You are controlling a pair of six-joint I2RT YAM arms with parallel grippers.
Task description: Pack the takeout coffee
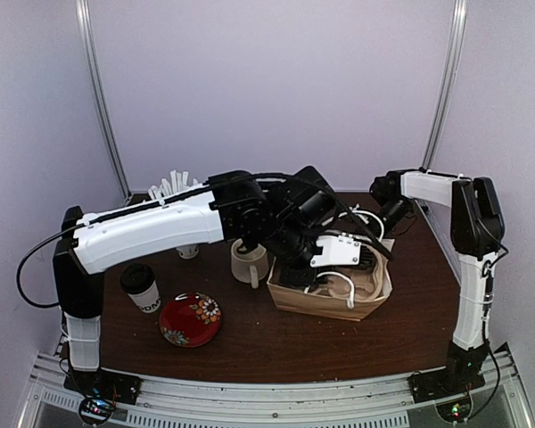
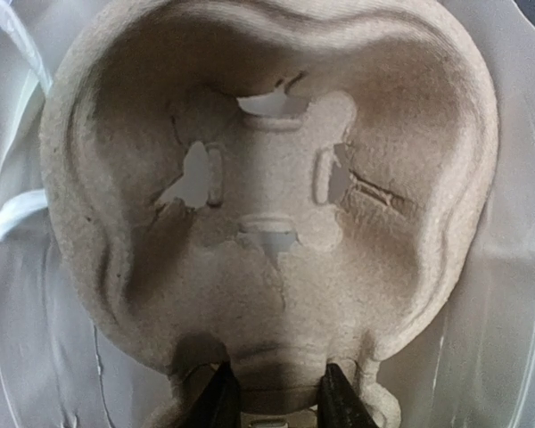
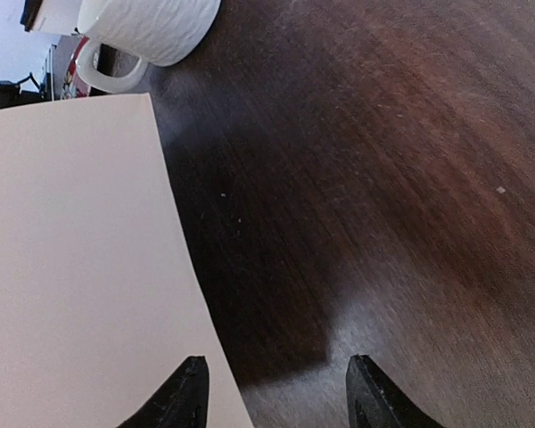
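The takeout coffee (image 1: 141,287), a white paper cup with black lettering and a black lid, stands upright at the table's left, far from both grippers. My left gripper (image 1: 361,259) reaches down into the brown paper bag (image 1: 325,303). In the left wrist view this gripper (image 2: 281,399) is shut on the near rim of a moulded pulp cup carrier (image 2: 267,178). My right gripper (image 1: 383,234) hovers at the bag's back right corner. In the right wrist view it (image 3: 276,392) is open, with the bag's pale wall (image 3: 71,267) beside the left finger and bare table under the gap.
A white ceramic mug (image 1: 249,261) stands just left of the bag and also shows as the mug (image 3: 147,27) in the right wrist view. A red patterned plate (image 1: 190,319) lies near the coffee. A cup of white straws (image 1: 176,189) sits at the back left.
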